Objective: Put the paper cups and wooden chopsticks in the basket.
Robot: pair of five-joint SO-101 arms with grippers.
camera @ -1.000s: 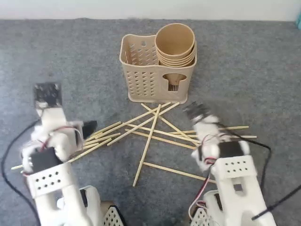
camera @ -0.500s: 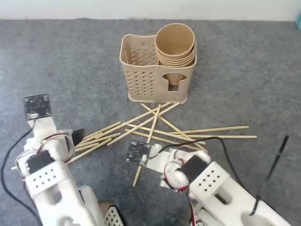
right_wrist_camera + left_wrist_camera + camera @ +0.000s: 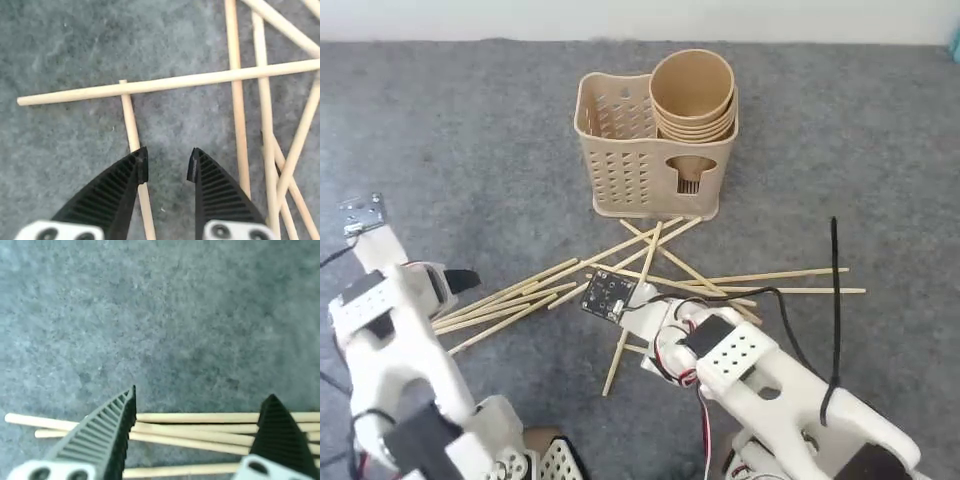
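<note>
Tan paper cups (image 3: 692, 95) stacked in beige slotted plastic basket (image 3: 620, 165). Pale wooden chopsticks (image 3: 790, 274) mostly outside, perhaps some in. My left pincer (image 3: 201, 394) and right pincer (image 3: 169, 152) gape empty.

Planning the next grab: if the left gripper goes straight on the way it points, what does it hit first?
Probably the wooden chopsticks lying across the gap of the open left gripper; depth is unclear.

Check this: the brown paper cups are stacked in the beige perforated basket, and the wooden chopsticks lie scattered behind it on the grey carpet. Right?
Not quite. The wooden chopsticks lie scattered on the grey carpet in front of the beige perforated basket, not behind it, as the high view shows. The brown paper cups are stacked inside.
</note>
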